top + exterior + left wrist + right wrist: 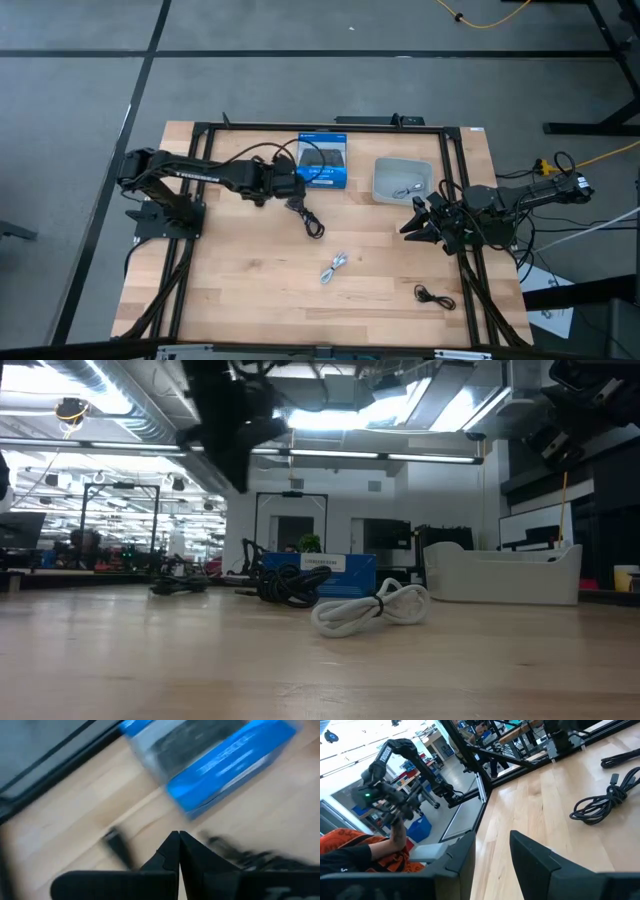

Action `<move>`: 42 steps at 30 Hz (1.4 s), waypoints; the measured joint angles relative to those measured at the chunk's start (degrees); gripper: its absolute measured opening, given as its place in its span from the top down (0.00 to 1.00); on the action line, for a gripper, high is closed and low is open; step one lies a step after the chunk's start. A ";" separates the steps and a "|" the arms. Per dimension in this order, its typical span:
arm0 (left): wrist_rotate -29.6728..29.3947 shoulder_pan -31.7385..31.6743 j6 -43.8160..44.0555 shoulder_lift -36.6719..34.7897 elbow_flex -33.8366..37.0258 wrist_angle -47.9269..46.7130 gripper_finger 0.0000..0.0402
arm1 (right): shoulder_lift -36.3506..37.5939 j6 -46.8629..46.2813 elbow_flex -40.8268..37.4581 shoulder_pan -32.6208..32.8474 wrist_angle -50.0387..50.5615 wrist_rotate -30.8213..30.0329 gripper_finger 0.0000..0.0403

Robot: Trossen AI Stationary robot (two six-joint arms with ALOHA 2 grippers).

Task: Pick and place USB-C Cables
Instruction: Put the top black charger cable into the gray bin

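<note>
Three coiled cables lie on the wooden table: a black one (312, 222) (288, 586) in front of the blue box, a white one (333, 268) (368, 606) near the middle, and a black one (433, 296) toward the near right corner. Another pale cable (405, 189) lies in the grey bin. My left gripper (296, 200) (178, 840) is shut and empty, raised above the table next to the first black cable (240, 856). My right gripper (409, 226) (492, 851) is open and empty, near the bin's near side. A black coil (598, 806) shows in the right wrist view.
The blue-and-black box (322, 162) (220, 760) lies flat by the far edge, with the grey bin (402, 178) (500, 574) to its right. A black frame (200, 200) runs around the table's edges. A person in orange (355, 855) is beyond the table.
</note>
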State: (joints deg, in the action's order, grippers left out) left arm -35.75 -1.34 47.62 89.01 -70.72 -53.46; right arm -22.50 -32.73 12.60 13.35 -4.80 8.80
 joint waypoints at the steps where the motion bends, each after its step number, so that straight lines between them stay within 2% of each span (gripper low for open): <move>1: -0.52 -0.10 1.99 0.00 -0.08 -3.73 1.00 | 0.01 0.00 0.00 -0.01 -0.01 0.24 0.69; 4: -2.05 -0.72 8.89 0.02 -0.01 -13.23 1.00 | 0.00 0.02 0.00 0.01 0.00 1.60 0.69; 7: -2.29 -0.99 11.71 0.02 0.12 -18.54 1.00 | 0.00 0.02 0.00 0.01 0.00 1.79 0.69; 16: -2.10 -0.98 11.91 0.02 4.87 -17.42 0.98 | 0.02 0.08 0.00 0.01 0.00 1.79 0.69; 27: -1.58 -1.34 13.81 0.02 15.68 -13.59 0.72 | 0.01 0.17 0.00 0.01 0.00 1.79 0.69; 34: -1.61 -2.56 15.81 0.02 16.28 -10.93 0.62 | 0.01 0.18 0.00 0.01 0.01 1.79 0.69; 38: -0.94 -3.42 17.70 0.02 16.28 -8.87 0.60 | 0.02 0.20 0.00 0.01 0.01 1.79 0.69; 42: -0.79 -3.52 16.04 0.02 16.28 -8.06 0.60 | 0.02 0.20 0.00 0.01 0.02 1.79 0.69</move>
State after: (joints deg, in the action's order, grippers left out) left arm -36.54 -4.86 63.66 89.03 -54.43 -61.52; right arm -22.48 -32.53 12.60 13.37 -4.78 10.59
